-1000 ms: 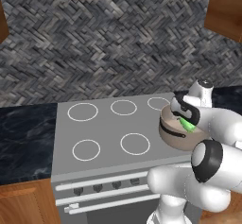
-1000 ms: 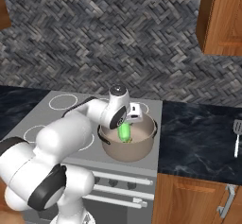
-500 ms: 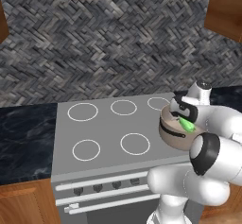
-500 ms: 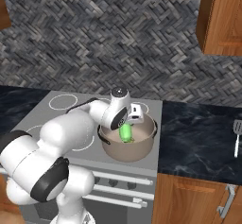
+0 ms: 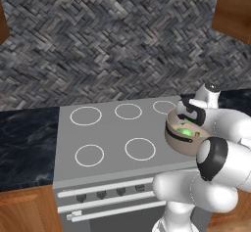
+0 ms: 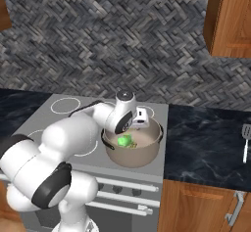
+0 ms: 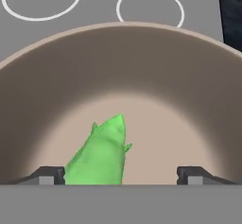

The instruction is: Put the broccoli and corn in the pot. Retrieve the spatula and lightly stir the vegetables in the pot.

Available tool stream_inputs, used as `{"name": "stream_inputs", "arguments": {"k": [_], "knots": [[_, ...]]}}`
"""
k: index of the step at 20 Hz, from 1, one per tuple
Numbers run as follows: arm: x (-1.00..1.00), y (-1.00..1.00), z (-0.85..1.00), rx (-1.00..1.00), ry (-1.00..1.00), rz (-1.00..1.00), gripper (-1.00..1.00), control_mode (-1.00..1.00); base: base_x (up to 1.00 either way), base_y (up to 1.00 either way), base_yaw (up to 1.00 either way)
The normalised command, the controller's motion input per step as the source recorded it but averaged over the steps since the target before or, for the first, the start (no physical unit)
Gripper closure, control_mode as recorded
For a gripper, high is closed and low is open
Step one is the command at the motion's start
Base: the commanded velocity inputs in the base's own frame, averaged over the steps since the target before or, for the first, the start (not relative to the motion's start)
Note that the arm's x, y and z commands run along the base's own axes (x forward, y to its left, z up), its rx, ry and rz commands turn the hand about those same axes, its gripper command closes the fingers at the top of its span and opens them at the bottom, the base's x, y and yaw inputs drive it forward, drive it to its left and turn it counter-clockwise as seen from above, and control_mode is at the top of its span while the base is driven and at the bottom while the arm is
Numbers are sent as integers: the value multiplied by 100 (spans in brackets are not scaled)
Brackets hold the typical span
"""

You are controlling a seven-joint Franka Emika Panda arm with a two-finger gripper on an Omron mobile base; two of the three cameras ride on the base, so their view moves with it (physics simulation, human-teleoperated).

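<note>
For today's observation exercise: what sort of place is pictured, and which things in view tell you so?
Most likely a kitchen: a stove with ringed burners, a pot on it holding broccoli, and a spatula on the dark counter.

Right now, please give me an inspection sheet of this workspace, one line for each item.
Surface: grey stove top with white burner rings; dark marble counter to its right.
Job's things: broccoli lies inside the pot, which stands at the stove's front right; spatula lies on the counter, untouched; corn likely in the pot beside the broccoli.
Clutter: nothing seen.
Grippers: gripper open above the pot, fingertips apart, not touching the broccoli.
Cables: nothing seen.
Surroundings: herringbone backsplash, wooden upper cabinet.
</note>
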Motion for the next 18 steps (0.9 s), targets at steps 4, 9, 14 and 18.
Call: {"name": "stream_inputs", "arguments": {"k": [4, 9, 14, 18], "knots": [[-3, 0, 23, 7, 0, 0, -100, -100, 0, 0, 0], [-34, -5, 62, 2, 0, -3, -100, -100, 0, 0, 0], [-55, -14, 51, 0, -1, -11, -100, -100, 0, 0, 0], [-53, -8, 43, 0, 2, -24, -100, -100, 0, 0, 0]]}}
